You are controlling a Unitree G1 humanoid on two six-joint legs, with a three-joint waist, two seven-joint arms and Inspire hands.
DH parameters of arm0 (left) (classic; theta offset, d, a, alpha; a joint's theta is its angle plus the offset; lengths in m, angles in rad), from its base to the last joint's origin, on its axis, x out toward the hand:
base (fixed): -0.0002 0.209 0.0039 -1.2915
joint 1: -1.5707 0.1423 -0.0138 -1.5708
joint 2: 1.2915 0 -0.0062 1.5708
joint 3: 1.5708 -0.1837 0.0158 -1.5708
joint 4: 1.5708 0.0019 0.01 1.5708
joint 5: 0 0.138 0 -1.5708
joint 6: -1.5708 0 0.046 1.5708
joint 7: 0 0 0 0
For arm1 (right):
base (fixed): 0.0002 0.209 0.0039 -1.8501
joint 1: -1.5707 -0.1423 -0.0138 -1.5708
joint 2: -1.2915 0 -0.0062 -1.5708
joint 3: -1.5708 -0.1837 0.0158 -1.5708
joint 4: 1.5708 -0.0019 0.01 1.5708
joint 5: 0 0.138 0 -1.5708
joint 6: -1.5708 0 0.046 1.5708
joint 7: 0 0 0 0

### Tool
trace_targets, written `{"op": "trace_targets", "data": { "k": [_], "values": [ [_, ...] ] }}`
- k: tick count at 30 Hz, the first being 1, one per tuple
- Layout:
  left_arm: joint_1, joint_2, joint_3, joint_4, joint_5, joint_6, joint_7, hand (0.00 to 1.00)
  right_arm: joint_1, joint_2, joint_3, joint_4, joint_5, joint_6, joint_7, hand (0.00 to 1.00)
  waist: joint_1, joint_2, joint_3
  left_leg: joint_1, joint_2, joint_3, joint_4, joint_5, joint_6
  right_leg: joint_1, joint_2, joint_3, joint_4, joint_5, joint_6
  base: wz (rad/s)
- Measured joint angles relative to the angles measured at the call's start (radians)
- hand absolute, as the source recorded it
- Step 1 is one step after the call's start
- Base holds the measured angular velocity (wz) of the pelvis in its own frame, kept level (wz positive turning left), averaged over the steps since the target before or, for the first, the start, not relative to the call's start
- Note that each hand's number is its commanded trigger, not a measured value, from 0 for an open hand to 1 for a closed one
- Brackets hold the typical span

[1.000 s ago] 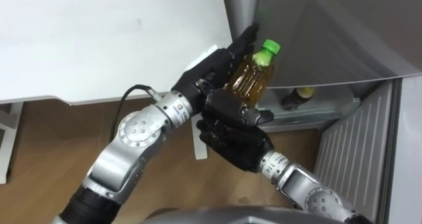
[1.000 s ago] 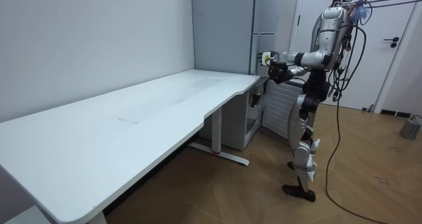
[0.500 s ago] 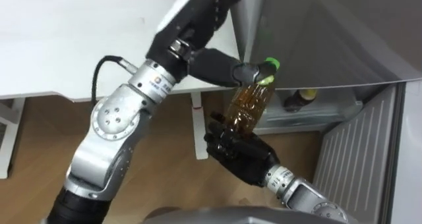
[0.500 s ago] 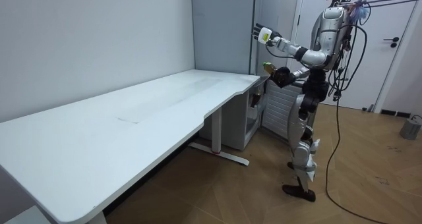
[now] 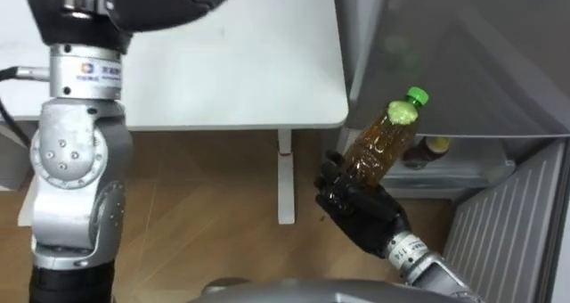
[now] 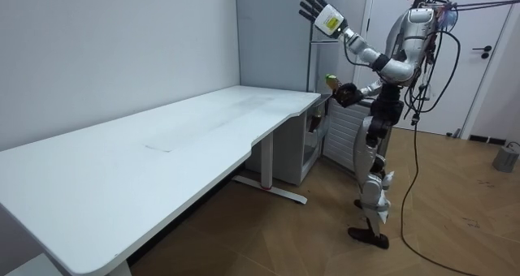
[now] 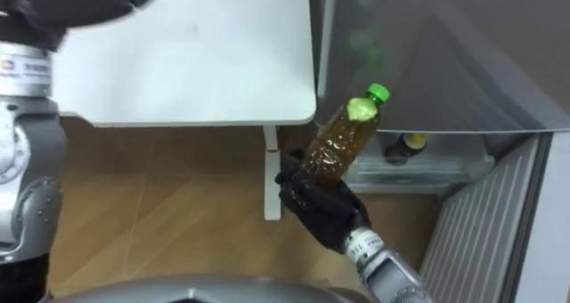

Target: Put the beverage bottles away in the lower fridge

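- The right hand (image 5: 361, 209) was closed round the lower part of a bottle (image 5: 378, 147), with fingers and thumb gripping it from underneath.
- The bottle held an amber drink. It leaned with its green cap (image 5: 416, 96) up and away from the hand, toward the grey fridge (image 5: 463, 53).
- Just past the cap, in the open lower part of the fridge, 1 other bottle (image 5: 434, 148) stood on a shelf. It was dark with a pale top and was not touching the held one.
- Below and to the right of the hand stood a white ribbed panel (image 5: 508, 223), beside the fridge's opening.
- To the left of the hand was the corner of a white desk (image 5: 223, 71), with its white leg (image 5: 285, 178) just beside the hand.
- A wooden floor (image 5: 205, 205) lay beneath both.
- The left hand (image 6: 311, 4) was raised well above the right hand, about level with the robot's head. Its fingers were straight and spread and held nothing. It was out to the left, on the desk side, away from the fridge.
- In the eye views the left forearm rose along the left edge.
- In the room view the robot stood upright on both feet at the end of the desk, facing the fridge, with the bottle held out at chest height.
- Behind the robot, toward the room view's right, were a white door (image 6: 479, 57) and a small bucket (image 6: 508, 157) on the floor.
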State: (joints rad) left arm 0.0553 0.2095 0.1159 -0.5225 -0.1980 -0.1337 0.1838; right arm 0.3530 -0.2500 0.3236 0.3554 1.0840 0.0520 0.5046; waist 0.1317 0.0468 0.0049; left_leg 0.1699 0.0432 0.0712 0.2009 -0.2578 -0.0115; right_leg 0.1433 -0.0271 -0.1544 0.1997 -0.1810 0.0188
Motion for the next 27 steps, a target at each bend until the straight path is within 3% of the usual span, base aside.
{"op": "trace_targets", "data": {
  "k": [1, 5, 9, 10, 12, 14, 16, 21, 23, 27],
  "values": [
    [0.006, 0.000, 0.039, -0.006, 0.016, -0.006, 0.032, 0.00, 0.012, 0.000, -0.012, 0.003, -0.023, 0.000, 0.000, 1.00, 0.008, 0.001, -0.0036, 0.001, 0.000, 0.000, 0.001, 0.000, 0.000, 0.000, 0.000, -0.001, 0.000, 0.000, 0.000, -0.06],
    [0.025, 0.002, 0.163, -0.011, 0.054, -0.030, 0.173, 0.00, 0.073, 0.007, -0.045, 0.012, -0.035, 0.001, -0.003, 1.00, 0.045, -0.004, -0.0047, 0.001, -0.001, 0.000, 0.002, 0.000, 0.000, 0.004, -0.001, -0.006, -0.013, 0.000, 0.000, 0.00],
    [0.069, 0.003, 0.235, 0.002, 0.056, -0.035, 0.272, 0.00, 0.102, 0.010, -0.079, 0.013, -0.074, 0.012, -0.008, 1.00, 0.061, -0.006, -0.0051, 0.010, -0.002, -0.002, -0.003, 0.000, 0.000, 0.009, -0.003, -0.012, -0.017, 0.000, 0.000, 0.02],
    [0.070, 0.005, 0.250, 0.025, 0.056, -0.036, 0.305, 0.00, 0.107, 0.010, -0.088, 0.013, -0.087, 0.013, -0.012, 1.00, 0.069, -0.003, -0.0044, 0.016, -0.002, -0.004, -0.004, 0.000, 0.000, 0.016, -0.003, -0.013, -0.020, 0.000, 0.001, 0.00],
    [0.071, 0.019, 0.283, 0.084, 0.054, -0.037, 0.355, 0.00, 0.106, 0.008, -0.092, 0.013, -0.094, 0.015, -0.016, 1.00, 0.075, -0.005, -0.0111, 0.015, -0.002, -0.004, -0.004, 0.000, 0.000, 0.017, -0.002, -0.013, -0.026, 0.000, 0.000, 0.00],
    [0.082, 0.055, 0.323, 0.201, 0.035, -0.036, 0.412, 0.00, 0.106, 0.009, -0.110, 0.011, -0.092, 0.018, -0.036, 1.00, 0.089, 0.000, -0.0120, 0.018, -0.003, -0.004, 0.000, 0.000, 0.000, 0.022, -0.002, -0.013, -0.027, 0.000, 0.000, 0.00],
    [0.124, 0.060, 0.337, 0.266, -0.012, -0.036, 0.445, 0.00, 0.106, 0.012, -0.130, 0.011, -0.087, 0.025, -0.059, 1.00, 0.087, 0.005, -0.0096, 0.022, -0.004, -0.004, -0.002, 0.000, 0.000, 0.027, -0.003, -0.014, -0.029, 0.000, 0.000, 0.00],
    [0.248, 0.051, 0.293, 0.453, -0.180, 0.005, 0.491, 0.00, 0.096, 0.018, -0.152, 0.001, -0.023, 0.050, -0.130, 1.00, 0.087, 0.005, -0.0091, 0.025, -0.005, -0.020, -0.012, 0.000, 0.000, 0.032, -0.003, -0.022, -0.036, -0.001, 0.002, 0.04],
    [0.295, 0.041, 0.230, 0.553, -0.242, 0.030, 0.492, 0.00, 0.096, 0.025, -0.148, -0.005, 0.014, 0.057, -0.154, 1.00, 0.086, 0.004, -0.0096, 0.018, -0.006, -0.023, -0.011, 0.000, 0.000, 0.032, -0.003, -0.030, -0.045, -0.001, 0.002, 0.09],
    [0.325, 0.010, 0.137, 0.682, -0.282, 0.075, 0.496, 0.00, 0.092, 0.052, -0.148, -0.004, 0.015, 0.068, -0.193, 1.00, 0.081, 0.001, -0.0106, 0.018, -0.005, -0.031, -0.011, 0.000, 0.000, 0.031, -0.003, -0.039, -0.047, -0.001, 0.002, 0.07]
  ]
}}
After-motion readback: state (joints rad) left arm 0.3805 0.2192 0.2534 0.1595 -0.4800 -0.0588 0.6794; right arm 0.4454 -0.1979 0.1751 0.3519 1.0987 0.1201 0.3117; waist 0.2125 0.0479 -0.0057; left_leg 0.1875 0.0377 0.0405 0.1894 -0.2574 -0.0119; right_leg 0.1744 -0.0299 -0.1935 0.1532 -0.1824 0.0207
